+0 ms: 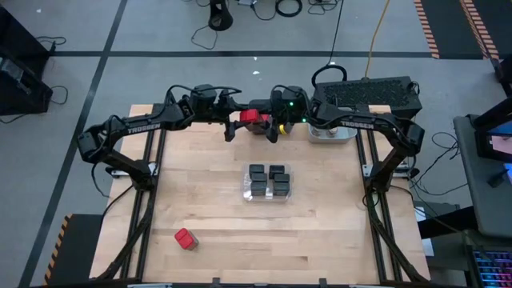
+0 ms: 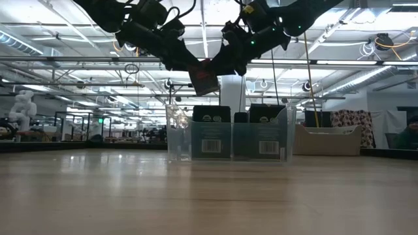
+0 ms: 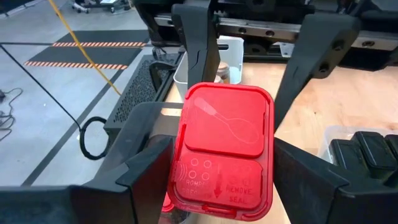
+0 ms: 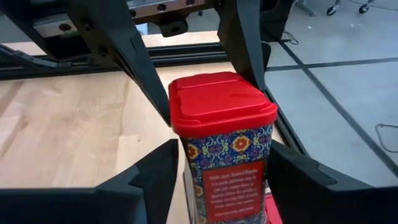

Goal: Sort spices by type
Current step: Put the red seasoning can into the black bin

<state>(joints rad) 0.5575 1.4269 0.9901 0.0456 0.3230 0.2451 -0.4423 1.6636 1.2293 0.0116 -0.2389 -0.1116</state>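
A red-topped spice box (image 1: 254,118) with a patterned label hangs in the air over the table's far middle, between both grippers. My left gripper (image 1: 240,122) reaches it from the table's left and my right gripper (image 1: 269,122) from the right, each shut on it. In the low view the box (image 2: 204,77) tilts, well above the wood. A second red-topped box (image 1: 186,238) lies on the table near the near-left corner. Several black boxy spices (image 1: 268,180) stand in a clear bin (image 2: 176,134) at mid-table. My left gripper pinches the red-topped box at its lid end (image 3: 177,155) between its two fingers, level from the table's left, with the red lid facing its wrist camera. The box is lifted clear. My right gripper pinches the same box by its labelled body (image 4: 189,168), below the lid, one finger on each side, coming from the table's right. The box is clear of the table and tilted in the low view.
A light grey bin (image 1: 332,132) sits at the far right of the table, with a tan-lidded jar (image 3: 222,67) showing in it. A dark grey bin (image 1: 368,94) lies at the table's far middle. Bare wood spreads across the near half of the table.
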